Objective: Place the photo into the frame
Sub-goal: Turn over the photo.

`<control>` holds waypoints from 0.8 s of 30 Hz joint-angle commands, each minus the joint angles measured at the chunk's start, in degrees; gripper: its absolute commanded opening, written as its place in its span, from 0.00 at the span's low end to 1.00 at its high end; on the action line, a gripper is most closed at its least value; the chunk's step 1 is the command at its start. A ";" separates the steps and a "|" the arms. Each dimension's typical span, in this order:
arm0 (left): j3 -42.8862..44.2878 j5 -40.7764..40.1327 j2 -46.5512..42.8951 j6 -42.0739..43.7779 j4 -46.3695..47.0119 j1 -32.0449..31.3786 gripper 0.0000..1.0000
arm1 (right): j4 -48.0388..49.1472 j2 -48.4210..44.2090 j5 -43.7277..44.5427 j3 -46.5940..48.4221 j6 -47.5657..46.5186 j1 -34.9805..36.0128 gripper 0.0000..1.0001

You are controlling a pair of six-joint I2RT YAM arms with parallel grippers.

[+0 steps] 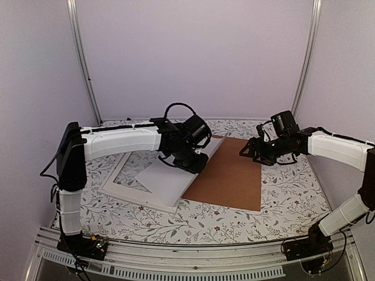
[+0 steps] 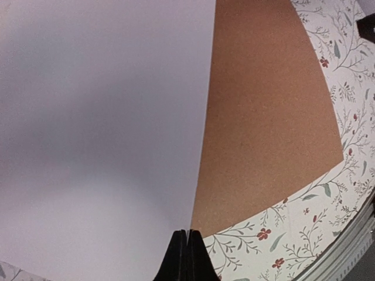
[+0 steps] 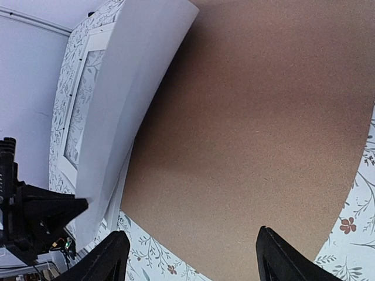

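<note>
Item: photo [image 1: 167,181], a large sheet, plain white back uppermost; lies left of centre on the tabletop [image 1: 234,225], over the frame, with its right edge raised and its near-left part down on the frame; the sheet bows slightly in the right wrist view; picture side not visible. Item: frame [image 1: 117,190], thin, white, flat on the floral-patterned tabletop toward the left edge; its left and near borders show beyond the photo; the floral pattern shows through its pane in the right wrist view. Item: backing panel [image 1: 231,172], brown hardboard, flat at the centre-right of the tabletop; its left edge lies just under the photo's raised edge. Item: left gripper [image 2: 186,252], fingers pressed fully together on the photo's right edge, holding that edge off the tabletop. Item: right gripper [image 3: 193,257], fingers spread wide with nothing between them; hovers above the backing panel's right side, toward the far edge of the tabletop, apart from the photo.
</note>
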 commanded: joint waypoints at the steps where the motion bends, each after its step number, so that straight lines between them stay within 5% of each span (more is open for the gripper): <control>1: -1.19 6.86 2.22 -3.93 9.45 -0.95 0.00 | 3.49 1.56 1.24 -2.00 3.65 0.25 0.78; 24: -1.63 11.33 9.55 -8.85 18.21 -3.20 0.00 | 22.24 12.09 -7.62 -4.48 14.12 2.89 0.78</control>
